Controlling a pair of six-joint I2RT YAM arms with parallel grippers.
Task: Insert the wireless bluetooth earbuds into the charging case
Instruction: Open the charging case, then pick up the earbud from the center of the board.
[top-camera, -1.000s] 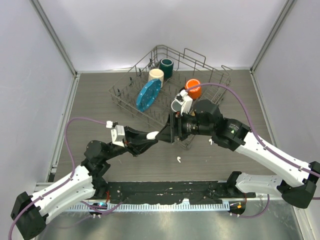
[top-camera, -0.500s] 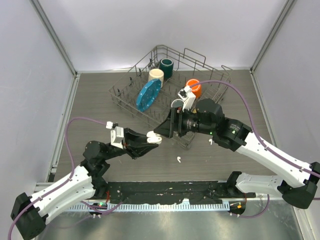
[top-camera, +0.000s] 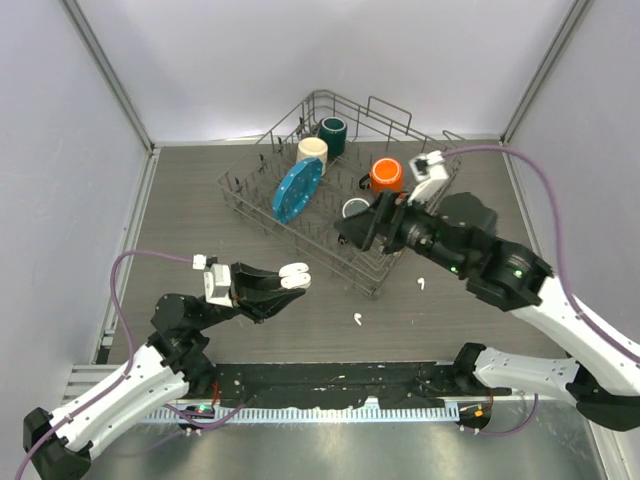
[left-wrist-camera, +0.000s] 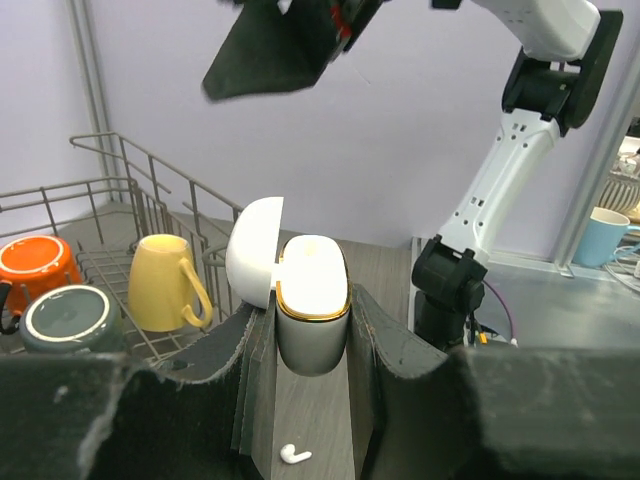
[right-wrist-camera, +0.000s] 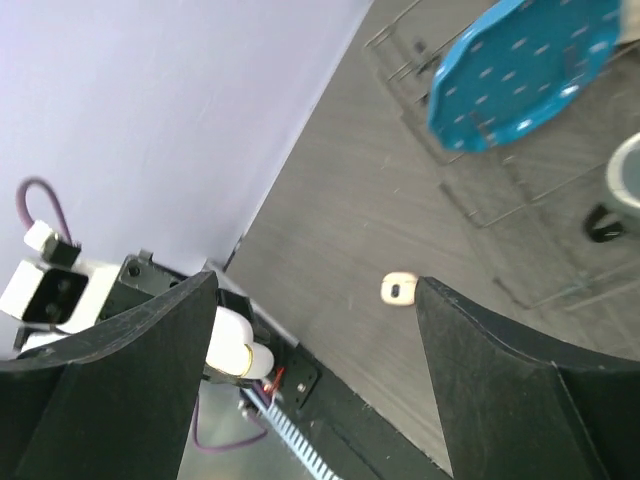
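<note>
The white charging case (left-wrist-camera: 312, 345), gold-rimmed with its lid (left-wrist-camera: 255, 250) swung open to the left, stands between the pads of my left gripper (left-wrist-camera: 312, 303), which is shut on it. From above the case (top-camera: 293, 277) is held over the table's near left. Glare hides its inside. My right gripper (top-camera: 352, 232) hangs open and empty by the rack's front corner, apart from the case. Two white earbuds (top-camera: 357, 319) (top-camera: 421, 283) lie on the table. A cream-beige earbud (right-wrist-camera: 398, 289) shows close to my right gripper (right-wrist-camera: 317, 281); I cannot tell if it rests on the table.
A wire dish rack (top-camera: 250, 205) at the back holds a blue plate (top-camera: 296, 189), a cream mug (top-camera: 312, 152), a dark green mug (top-camera: 333, 133), an orange mug (top-camera: 386, 176) and a grey mug (top-camera: 353, 208). A yellow mug (left-wrist-camera: 165, 282) shows in the left wrist view.
My right gripper has drawn back to the right, away from the case, and its jaws have spread wider. The left arm has pulled the case back to the left.
</note>
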